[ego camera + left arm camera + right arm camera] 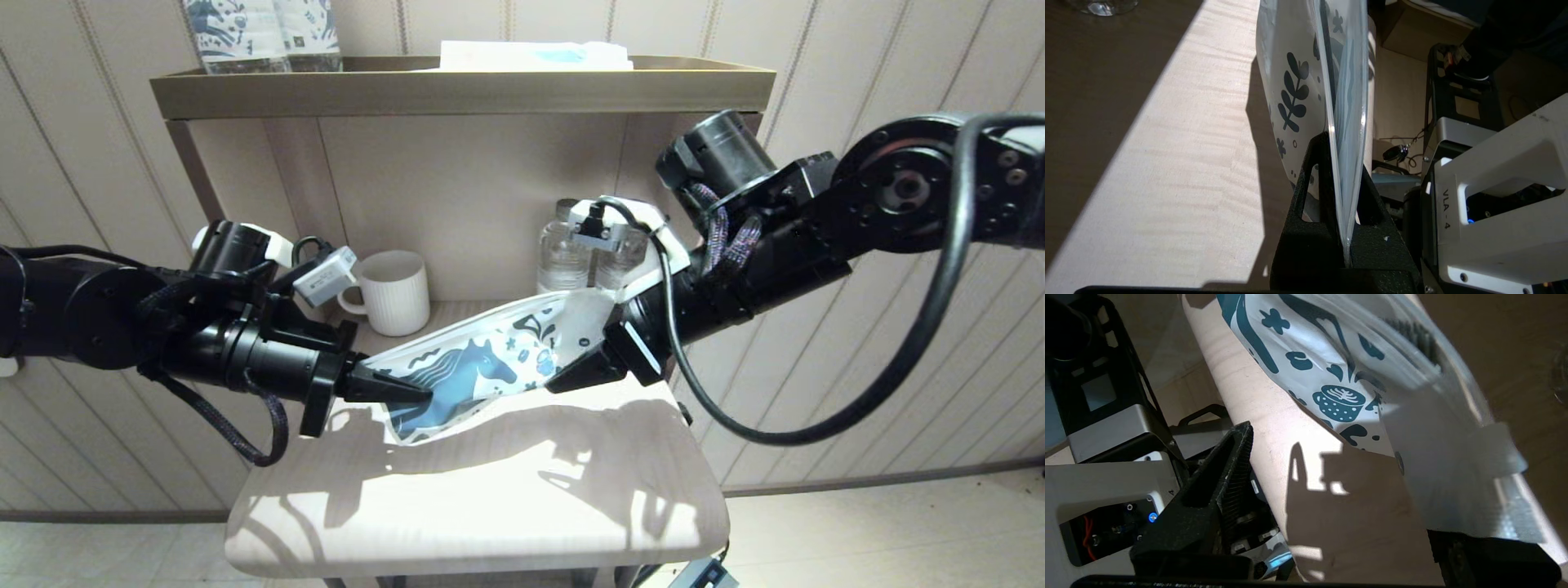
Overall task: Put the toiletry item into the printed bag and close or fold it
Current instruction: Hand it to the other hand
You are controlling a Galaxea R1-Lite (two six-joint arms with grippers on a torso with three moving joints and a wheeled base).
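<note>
Printed bag (482, 367) held slanting above the table (490, 506)
Left gripper (400, 390) clamped on its lower end; right gripper (584, 371) spread wide at the upper end, gripping nothing

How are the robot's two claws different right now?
The left gripper is shut tight on one end of the printed bag, while the right gripper has its jaws spread apart at the other end.
The left gripper's fingers press the bag flat between them; the right gripper's one visible finger stands clear of the bag.
Both are black and point toward the bag above the pale wooden table.
</note>
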